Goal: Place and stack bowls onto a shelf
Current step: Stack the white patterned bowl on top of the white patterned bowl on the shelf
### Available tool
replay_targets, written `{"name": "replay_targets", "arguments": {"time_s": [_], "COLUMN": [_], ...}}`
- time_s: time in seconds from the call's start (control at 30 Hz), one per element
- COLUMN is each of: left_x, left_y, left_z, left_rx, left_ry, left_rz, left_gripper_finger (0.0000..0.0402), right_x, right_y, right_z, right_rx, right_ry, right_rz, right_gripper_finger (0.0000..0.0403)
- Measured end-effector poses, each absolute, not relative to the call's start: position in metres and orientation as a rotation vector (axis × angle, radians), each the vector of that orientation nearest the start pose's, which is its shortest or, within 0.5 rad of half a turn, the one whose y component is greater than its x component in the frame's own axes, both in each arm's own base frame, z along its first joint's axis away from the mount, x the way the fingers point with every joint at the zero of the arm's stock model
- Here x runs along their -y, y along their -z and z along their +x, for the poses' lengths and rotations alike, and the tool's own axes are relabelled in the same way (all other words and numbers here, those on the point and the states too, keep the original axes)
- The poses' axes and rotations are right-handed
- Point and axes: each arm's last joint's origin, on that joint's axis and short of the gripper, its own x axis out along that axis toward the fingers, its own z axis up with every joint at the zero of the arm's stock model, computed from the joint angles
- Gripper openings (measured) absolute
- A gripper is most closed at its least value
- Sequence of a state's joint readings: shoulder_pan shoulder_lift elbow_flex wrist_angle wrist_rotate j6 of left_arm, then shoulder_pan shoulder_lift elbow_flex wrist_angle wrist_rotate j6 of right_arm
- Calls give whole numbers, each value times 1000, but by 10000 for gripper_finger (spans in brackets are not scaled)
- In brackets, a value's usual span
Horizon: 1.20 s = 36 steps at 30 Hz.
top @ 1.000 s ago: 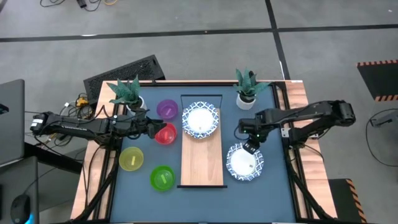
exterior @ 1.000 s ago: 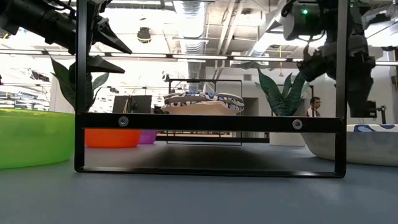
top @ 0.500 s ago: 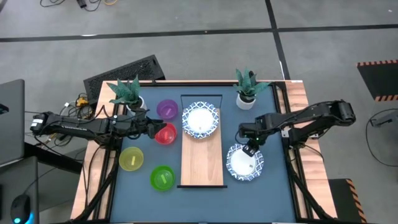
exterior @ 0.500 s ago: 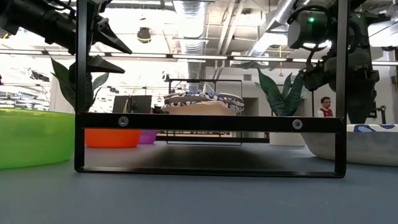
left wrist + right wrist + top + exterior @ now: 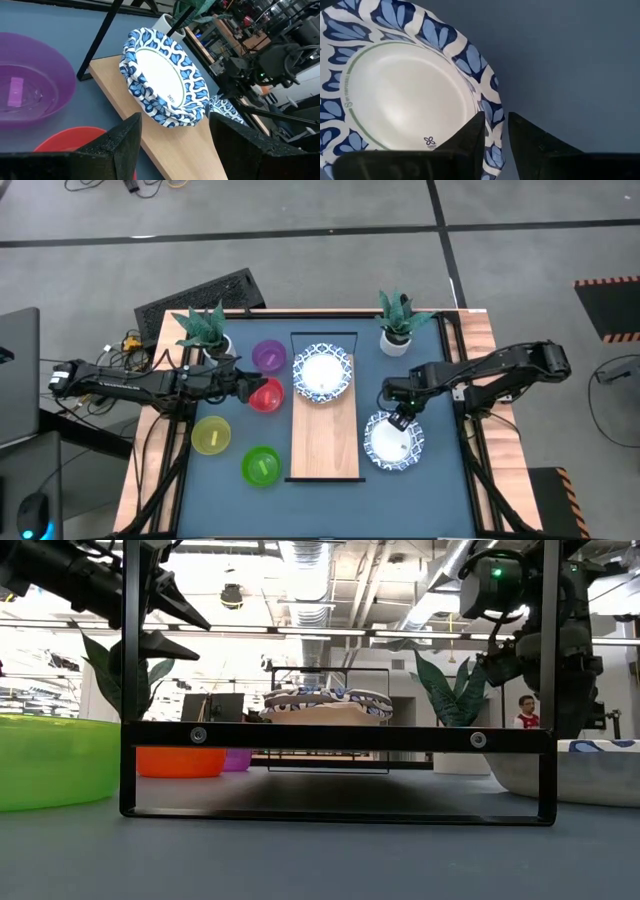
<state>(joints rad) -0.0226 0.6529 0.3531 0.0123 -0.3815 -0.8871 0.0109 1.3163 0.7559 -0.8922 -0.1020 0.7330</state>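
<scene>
A light-wood shelf plank (image 5: 325,435) lies in the table's middle, and a white blue-rimmed bowl (image 5: 322,372) sits on its far end. A second white blue-rimmed bowl (image 5: 395,442) rests on the table to the plank's right. My right gripper (image 5: 400,418) is at its far rim, part open around it. My left gripper (image 5: 258,388) is open over the red bowl (image 5: 268,396), touching nothing. The purple bowl (image 5: 268,356), yellow bowl (image 5: 211,435) and green bowl (image 5: 262,466) sit on the table to the plank's left. My right gripper straddles the white bowl's patterned rim (image 5: 495,122) on its far side, one finger (image 5: 470,142) inside the bowl and one (image 5: 532,145) outside. The fingers come from above, pointing down. The bowl sits upright on the table.
Two potted plants (image 5: 205,330) (image 5: 398,320) stand at the far corners. A black metal frame (image 5: 335,737) holds the plank above the tabletop. A person (image 5: 522,712) stands in the room beyond the table.
My right gripper has gone down a little at the white bowl's far rim; the bowl has stayed on the table.
</scene>
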Motion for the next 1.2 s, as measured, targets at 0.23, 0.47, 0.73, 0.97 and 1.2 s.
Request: {"name": "replay_targets", "arguments": {"time_s": [0.23,0.47,0.73,0.97,1.2], "left_x": [-7,-7,-7,-7,-7], "left_y": [-222,-222,-222,-222,-222], "left_z": [153,153,153,153,153], "left_rx": [-106,-106,-106,-105,-105], "left_ry": [-456,-456,-456,-456,-456], "left_rz": [-813,-813,-814,-814,-814], "left_gripper_finger": [218,218,218,218,218], "right_x": [-5,-5,-5,-5,-4], "right_y": [-184,-184,-184,-184,-184], "right_z": [205,205,205,205,205], "right_rx": [-1417,-1420,-1422,-1422,-1416], "right_ry": [432,406,395,395,422], "right_rz": [653,627,615,617,640], "right_gripper_finger": [108,108,100,32,18]}}
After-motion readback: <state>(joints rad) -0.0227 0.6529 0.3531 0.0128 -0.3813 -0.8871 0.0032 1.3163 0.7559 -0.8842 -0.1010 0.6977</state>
